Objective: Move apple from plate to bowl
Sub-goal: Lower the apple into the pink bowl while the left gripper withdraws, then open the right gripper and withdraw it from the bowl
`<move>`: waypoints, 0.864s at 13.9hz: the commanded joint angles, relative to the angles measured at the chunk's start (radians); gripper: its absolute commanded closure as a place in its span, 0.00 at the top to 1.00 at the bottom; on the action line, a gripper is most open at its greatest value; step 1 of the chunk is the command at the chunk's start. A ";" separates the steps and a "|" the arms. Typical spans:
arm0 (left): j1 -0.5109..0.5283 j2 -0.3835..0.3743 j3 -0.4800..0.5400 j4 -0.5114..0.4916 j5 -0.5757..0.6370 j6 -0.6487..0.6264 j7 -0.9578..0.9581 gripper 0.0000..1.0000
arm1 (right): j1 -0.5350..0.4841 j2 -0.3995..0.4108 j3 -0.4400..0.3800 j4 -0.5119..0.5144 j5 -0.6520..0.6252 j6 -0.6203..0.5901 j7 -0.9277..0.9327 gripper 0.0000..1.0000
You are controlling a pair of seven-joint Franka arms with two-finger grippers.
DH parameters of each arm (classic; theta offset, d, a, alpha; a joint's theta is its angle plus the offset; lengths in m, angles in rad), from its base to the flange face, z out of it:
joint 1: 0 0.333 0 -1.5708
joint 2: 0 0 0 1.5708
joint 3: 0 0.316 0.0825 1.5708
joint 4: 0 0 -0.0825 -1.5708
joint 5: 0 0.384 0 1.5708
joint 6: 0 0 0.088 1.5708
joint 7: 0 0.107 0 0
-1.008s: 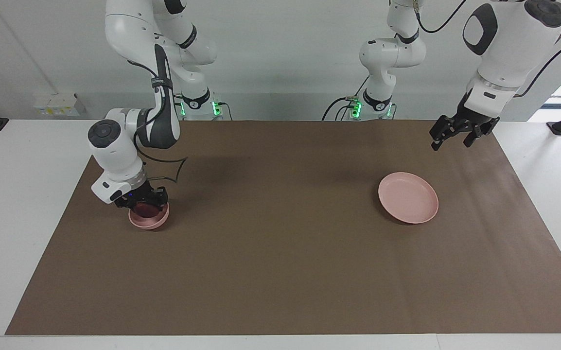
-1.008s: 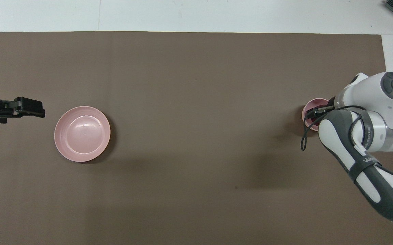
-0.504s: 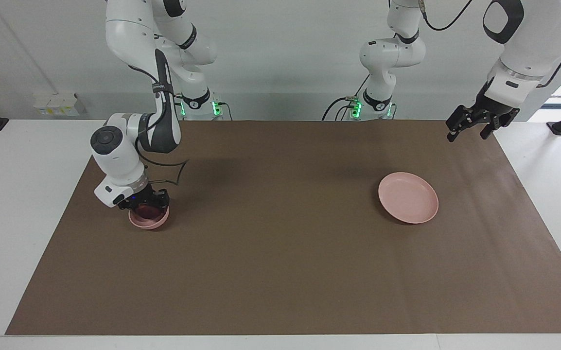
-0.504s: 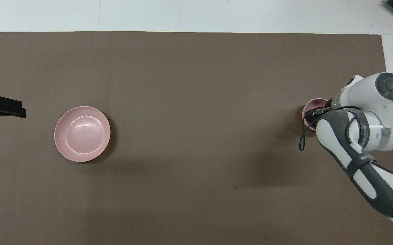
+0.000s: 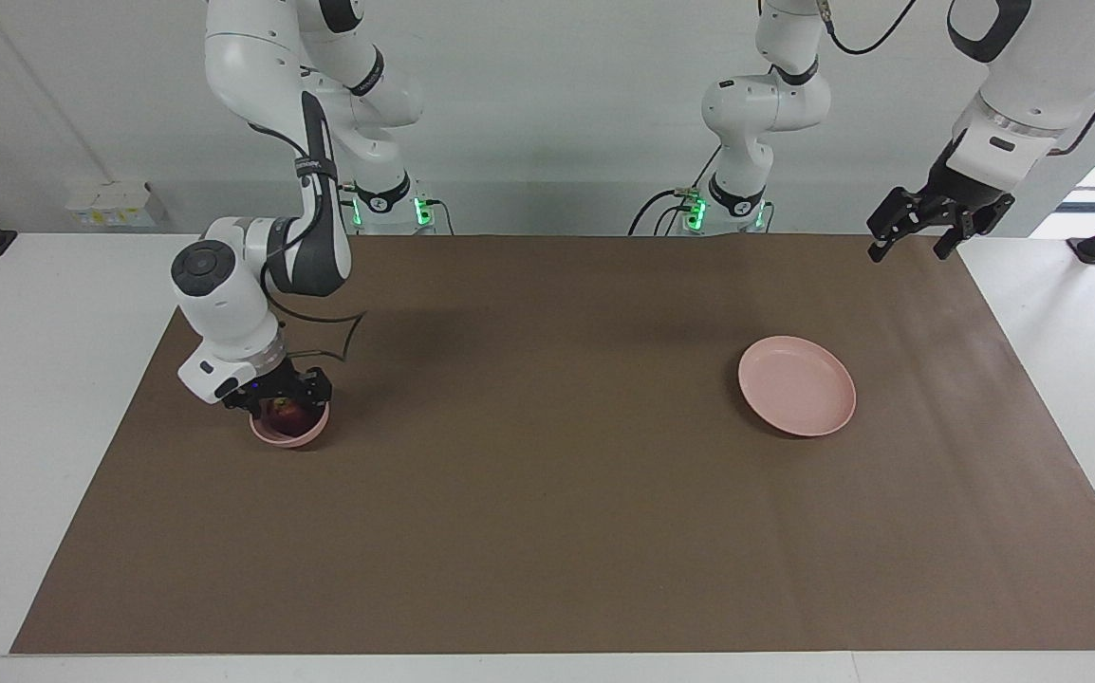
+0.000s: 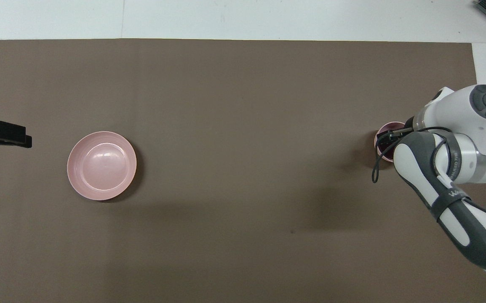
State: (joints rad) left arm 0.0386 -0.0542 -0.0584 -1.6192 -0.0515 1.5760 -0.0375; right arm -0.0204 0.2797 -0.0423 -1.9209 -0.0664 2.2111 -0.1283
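The small dark red apple is seen inside the deep pale pink bowl, directly beneath the right gripper, whose fingers are open. The left gripper is held raised with fingers spread, above the brown mat's edge, well apart from the wide shallow pale pink plate.

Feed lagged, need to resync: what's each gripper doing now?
Left gripper: open, holding nothing, raised at its table end.
Right gripper: at the bowl over the apple; fingers open, grip on it cannot be told.

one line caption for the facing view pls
Right claw over the bowl with the apple inside; plate bare.
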 commanded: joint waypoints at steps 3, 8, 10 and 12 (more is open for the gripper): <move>-0.006 -0.010 0.003 -0.013 0.027 -0.017 0.053 1.00 | 0.004 -0.106 0.013 0.130 0.038 -0.261 -0.010 1.00; 0.010 -0.006 0.005 -0.002 0.024 -0.019 0.051 1.00 | 0.008 -0.247 0.015 0.177 0.091 -0.437 0.019 1.00; 0.007 -0.006 0.005 -0.002 0.025 -0.019 0.051 1.00 | 0.008 -0.254 0.015 0.271 0.091 -0.562 0.058 1.00; 0.006 -0.006 0.005 -0.002 0.024 -0.019 0.051 1.00 | 0.007 -0.252 0.013 0.388 0.094 -0.693 0.061 1.00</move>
State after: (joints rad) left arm 0.0444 -0.0541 -0.0529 -1.6234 -0.0438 1.5725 0.0024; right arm -0.0075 0.0110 -0.0309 -1.6396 0.0090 1.6165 -0.0873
